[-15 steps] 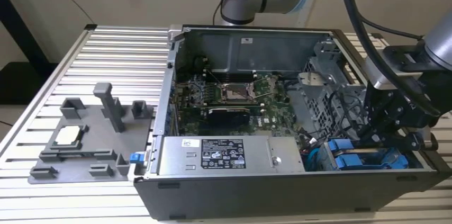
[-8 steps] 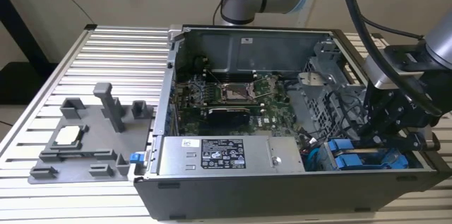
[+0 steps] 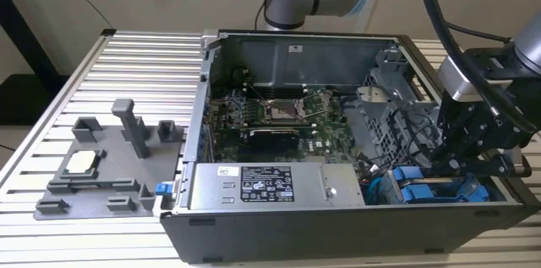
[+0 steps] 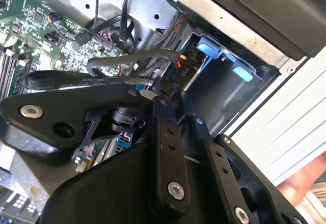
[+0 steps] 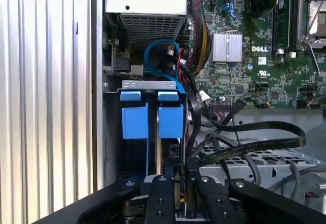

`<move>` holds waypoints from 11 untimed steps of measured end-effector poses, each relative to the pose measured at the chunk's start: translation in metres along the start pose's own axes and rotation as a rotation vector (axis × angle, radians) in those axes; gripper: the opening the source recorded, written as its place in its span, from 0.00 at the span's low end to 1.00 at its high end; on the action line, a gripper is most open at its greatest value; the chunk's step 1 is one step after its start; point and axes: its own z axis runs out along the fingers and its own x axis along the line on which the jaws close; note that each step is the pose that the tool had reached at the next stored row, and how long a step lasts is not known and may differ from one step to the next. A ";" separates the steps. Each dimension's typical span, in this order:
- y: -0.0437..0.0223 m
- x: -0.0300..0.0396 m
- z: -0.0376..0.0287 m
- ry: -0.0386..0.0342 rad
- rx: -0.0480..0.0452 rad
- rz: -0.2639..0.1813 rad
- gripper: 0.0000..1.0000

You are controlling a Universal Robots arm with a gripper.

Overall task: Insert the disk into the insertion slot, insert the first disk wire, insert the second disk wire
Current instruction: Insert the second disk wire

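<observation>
One blue-framed disk stands beside an empty bay in the grey sheet-metal insertion slot [image 5: 113,87] at the case's corner. The disk [image 5: 170,121] is on the side nearer the motherboard, also seen as the disk [image 3: 406,175] in the exterior view. The empty bay [image 5: 135,122] is beside the case wall. My gripper [image 5: 179,177] hangs over the disk's cable end, with its fingers [image 5: 162,198] close together. In the second wrist view the gripper [image 4: 160,94] is at the connector end of a flat black disk wire [image 4: 76,81]. A black power plug [image 4: 182,74] sits just beyond the fingertips, at the slot's mouth [image 4: 224,89].
The open computer case lies on a ribbed aluminium table [image 3: 144,65]. A power supply [image 3: 262,185] and the motherboard [image 3: 270,113] fill its middle. Loose black cables [image 5: 244,132] loop over a perforated grey cage [image 5: 254,158]. A grey fixture plate [image 3: 101,166] sits at the exterior view's left.
</observation>
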 end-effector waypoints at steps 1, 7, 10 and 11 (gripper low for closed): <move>0.0000 -0.0001 -0.0014 -0.0002 0.0000 0.000 0.24; 0.0003 -0.0011 -0.0140 -0.0002 0.0000 0.000 0.24; 0.0004 -0.0017 -0.0218 -0.0002 0.0000 0.000 0.24; 0.0004 -0.0019 -0.0245 0.0000 0.0000 0.000 0.24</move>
